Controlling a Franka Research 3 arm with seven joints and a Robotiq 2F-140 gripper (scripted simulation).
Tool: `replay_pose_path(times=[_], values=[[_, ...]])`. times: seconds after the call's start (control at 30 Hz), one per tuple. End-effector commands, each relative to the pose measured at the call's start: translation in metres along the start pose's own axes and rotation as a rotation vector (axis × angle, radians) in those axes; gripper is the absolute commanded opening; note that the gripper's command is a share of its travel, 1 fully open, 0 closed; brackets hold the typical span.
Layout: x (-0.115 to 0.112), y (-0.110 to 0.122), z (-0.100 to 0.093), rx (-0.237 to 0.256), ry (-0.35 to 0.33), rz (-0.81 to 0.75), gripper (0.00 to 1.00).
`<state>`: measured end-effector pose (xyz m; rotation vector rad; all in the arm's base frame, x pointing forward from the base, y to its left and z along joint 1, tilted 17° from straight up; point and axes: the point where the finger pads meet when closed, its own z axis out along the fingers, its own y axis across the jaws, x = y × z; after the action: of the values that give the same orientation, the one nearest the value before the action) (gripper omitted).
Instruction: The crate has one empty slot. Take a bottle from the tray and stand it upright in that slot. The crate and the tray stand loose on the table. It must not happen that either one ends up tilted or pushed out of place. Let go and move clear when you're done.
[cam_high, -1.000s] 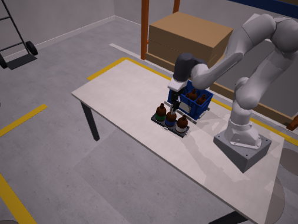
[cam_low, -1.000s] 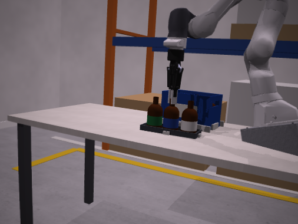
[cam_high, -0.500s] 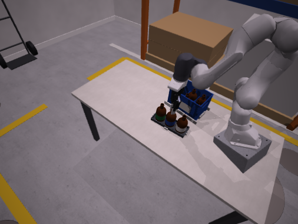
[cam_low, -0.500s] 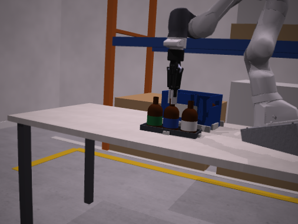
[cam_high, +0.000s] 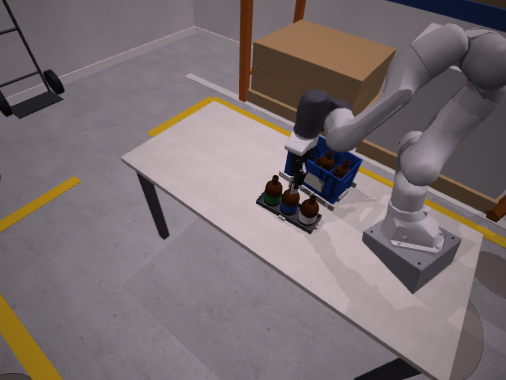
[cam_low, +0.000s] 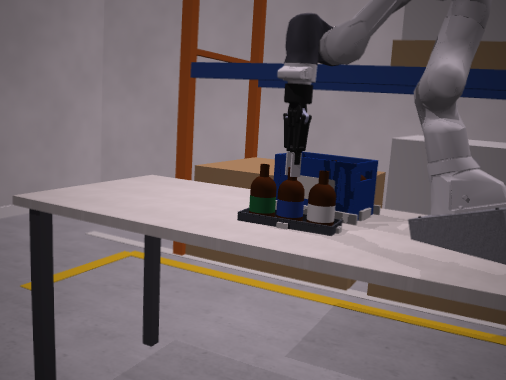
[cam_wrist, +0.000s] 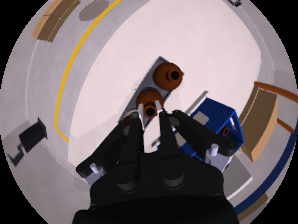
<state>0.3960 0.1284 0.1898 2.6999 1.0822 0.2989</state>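
A dark tray (cam_high: 288, 217) on the table holds three brown bottles: one with a green label (cam_high: 273, 192), one with a blue label (cam_high: 289, 201) in the middle, and one with a white label (cam_high: 309, 210). My gripper (cam_low: 293, 169) comes straight down and is shut on the neck of the blue-label bottle (cam_low: 290, 195), which stands in the tray (cam_low: 290, 221). In the wrist view the fingers clamp that bottle's cap, with another bottle (cam_wrist: 168, 75) beyond. The blue crate (cam_high: 323, 170) stands just behind the tray and holds several brown bottles; its empty slot is hidden by my arm.
Grey blocks (cam_low: 356, 215) lie around the crate's base. The robot base (cam_high: 411, 248) stands on the table to the right. A large cardboard box (cam_high: 320, 62) and orange rack posts (cam_low: 186, 90) are behind the table.
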Motion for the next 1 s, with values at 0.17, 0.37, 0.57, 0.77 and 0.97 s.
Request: replay_pose_path(times=[0.17,0.37,0.57,0.77,0.97], values=[[-0.0009,-0.0001,0.0014,-0.001,-0.002,0.003,0.00],[-0.0009,-0.0001,0.0014,-0.001,-0.002,0.003,0.00],[-0.0009,-0.0001,0.0013,-0.001,-0.002,0.003,0.00],[-0.0009,-0.0001,0.0009,-0.001,-0.002,0.003,0.00],[-0.0009,-0.0002,-0.0011,-0.001,-0.002,0.003,0.00]])
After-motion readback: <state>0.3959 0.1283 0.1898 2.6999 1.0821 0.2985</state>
